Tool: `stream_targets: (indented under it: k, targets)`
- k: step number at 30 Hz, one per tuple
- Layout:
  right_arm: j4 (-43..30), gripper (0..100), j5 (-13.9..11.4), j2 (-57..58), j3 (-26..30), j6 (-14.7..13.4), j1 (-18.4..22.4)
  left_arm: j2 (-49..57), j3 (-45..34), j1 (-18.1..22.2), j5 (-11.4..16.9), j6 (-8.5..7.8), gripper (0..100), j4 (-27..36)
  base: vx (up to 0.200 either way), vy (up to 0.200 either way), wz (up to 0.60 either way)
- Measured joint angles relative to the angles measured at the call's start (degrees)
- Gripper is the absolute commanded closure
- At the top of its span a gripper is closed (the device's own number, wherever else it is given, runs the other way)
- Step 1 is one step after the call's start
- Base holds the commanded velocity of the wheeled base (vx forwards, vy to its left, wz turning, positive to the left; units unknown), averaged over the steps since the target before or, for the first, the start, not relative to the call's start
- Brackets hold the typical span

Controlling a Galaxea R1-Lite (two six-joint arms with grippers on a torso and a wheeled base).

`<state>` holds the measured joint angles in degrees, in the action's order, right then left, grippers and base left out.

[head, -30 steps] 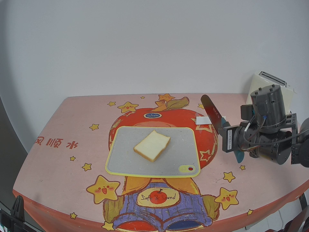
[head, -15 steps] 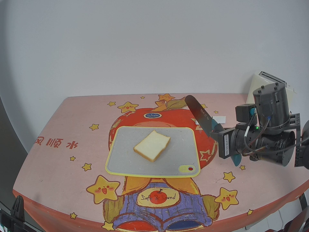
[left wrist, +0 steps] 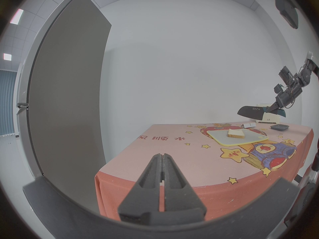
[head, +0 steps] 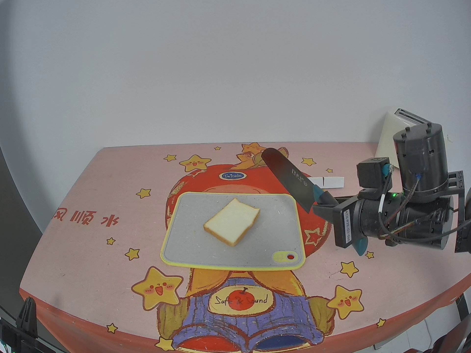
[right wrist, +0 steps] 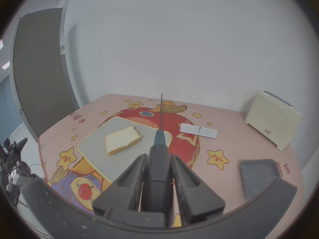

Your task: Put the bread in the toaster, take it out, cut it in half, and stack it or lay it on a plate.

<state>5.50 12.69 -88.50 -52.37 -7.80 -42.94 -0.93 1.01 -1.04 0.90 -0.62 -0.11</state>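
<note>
My left claw is pinched together off the surface's left corner. Pale uncut bread lies on the grey cutting board. My right claw clamps the knife, raised near the board's right edge, with the toaster and tray beyond.

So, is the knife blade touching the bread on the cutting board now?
No, the knife, held in the right gripper, hangs in the air, clear of the bread on the cutting board.

The bread is lying on the cutting board at mid-desk; the toaster is standing behind, far right.
</note>
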Motion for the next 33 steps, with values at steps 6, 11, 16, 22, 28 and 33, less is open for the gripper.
stream_targets:
  k: [6,11,16,22,28,33]
  targets:
    - [0.09,100,-2.22,1.74,0.22,0.06,1.07,0.0,0.0,0.0,-0.04,0.07,100,-0.02,0.0,0.0,0.0]
    - [-0.02,100,-2.32,2.49,1.07,1.07,1.12,0.0,0.0,0.02,-0.06,0.09,100,-0.02,0.0,0.0,0.0]
    - [-0.11,100,-2.33,2.69,1.63,2.19,0.72,0.0,0.0,0.0,-0.09,0.07,100,-0.05,0.0,0.0,0.0]
    - [0.09,100,-2.33,2.97,1.3,2.77,0.24,0.0,0.0,-0.01,-0.11,0.11,100,-0.02,0.0,0.0,0.0]
    - [0.11,100,-4.1,2.34,2.32,3.45,-0.3,0.0,0.0,0.02,-0.09,0.09,100,-0.05,0.0,0.0,0.0]
    - [2.49,100,-5.78,0.91,2.88,3.21,-2.12,0.0,0.0,0.05,-0.04,0.09,100,-0.05,0.0,0.0,0.0]
